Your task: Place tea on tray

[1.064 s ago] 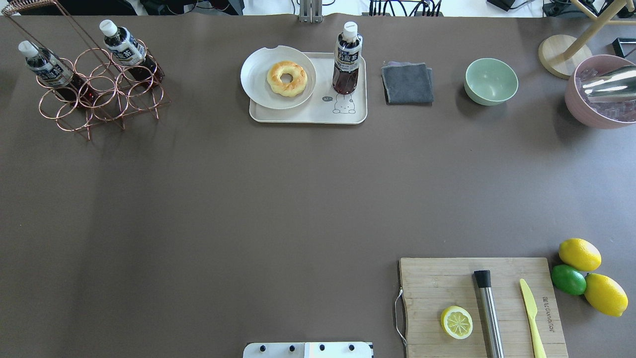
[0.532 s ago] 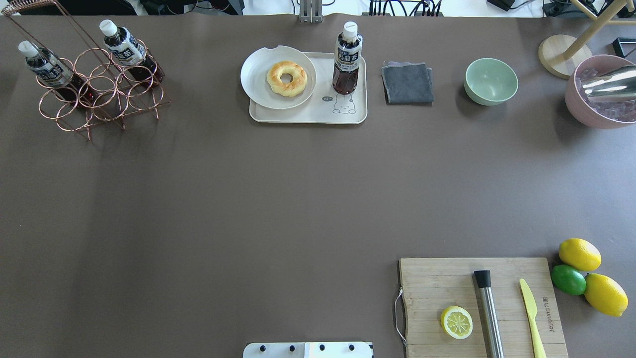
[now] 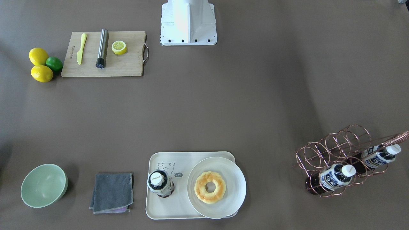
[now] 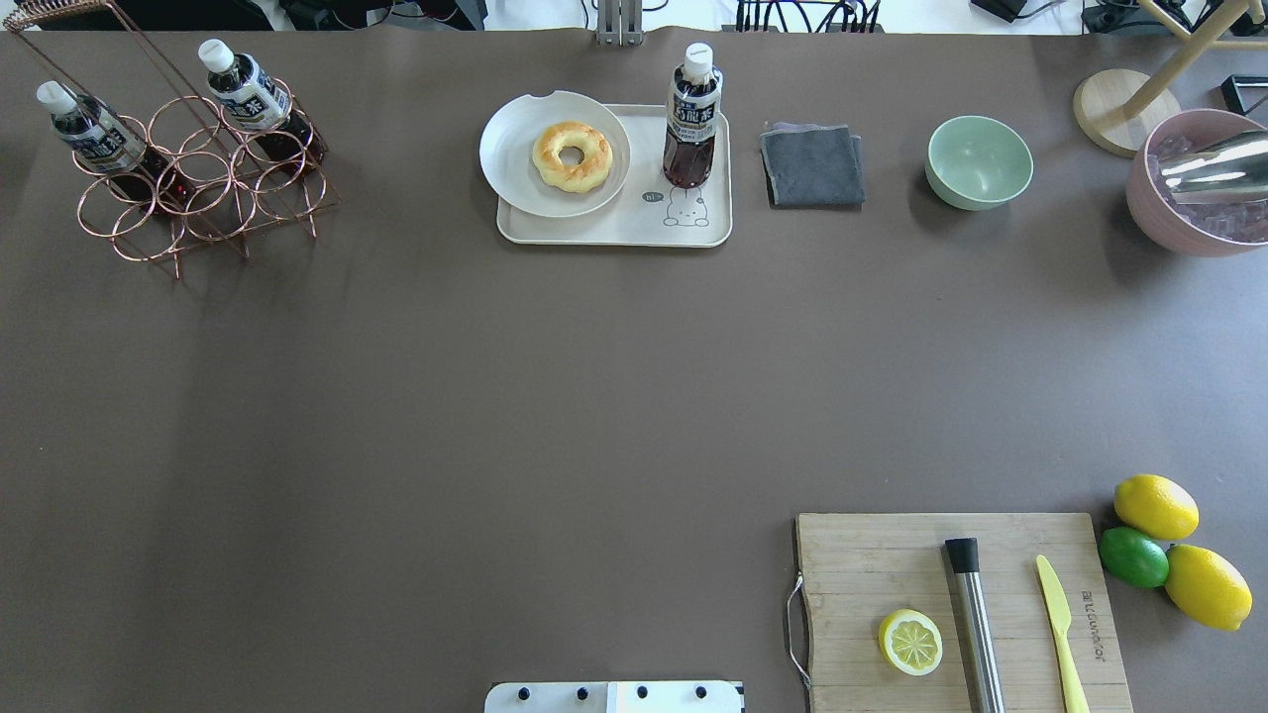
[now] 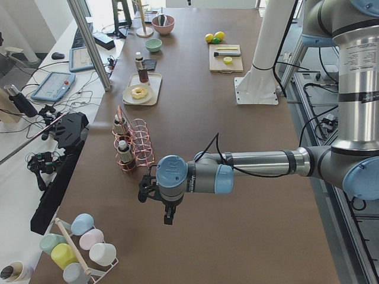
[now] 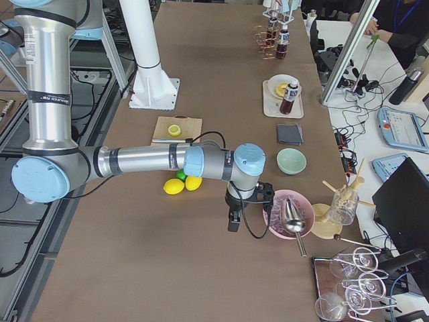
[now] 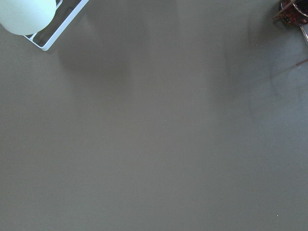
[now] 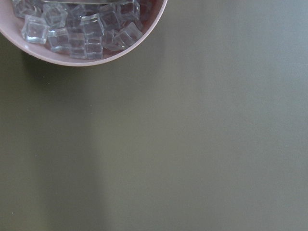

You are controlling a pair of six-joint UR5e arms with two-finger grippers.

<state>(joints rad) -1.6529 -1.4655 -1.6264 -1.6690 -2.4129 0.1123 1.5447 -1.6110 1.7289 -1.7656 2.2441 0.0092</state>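
tea (image 4: 691, 119) — the small clear plastic bottle of dark brown liquid, white screw cap, white-and-navy label — stands upright on its base inside the cream-white rounded-corner tray (image 4: 614, 230) at the table's far edge. judged: placement done, nothing holds the bottle.

nearest the robot base, the wooden cutting board (image 4: 862, 555) plays no part in this task. further out, the left gripper (image 5: 169, 216) hangs pointing down at the table's left end and the right gripper (image 6: 232, 221) likewise at the right end, just beside the pink bowl of ice cubes (image 8: 72, 38). both are well apart from the tray, likely parked wide to leave it unobstructed. only the side views show them — cannot tell whether the fingers are apart or together.

farthest: the round white plate (image 4: 510, 149) with its ring doughnut (image 4: 572, 155) fills the tray's other half, so the bottle takes the bare part by the bear drawing, just beside the plate.
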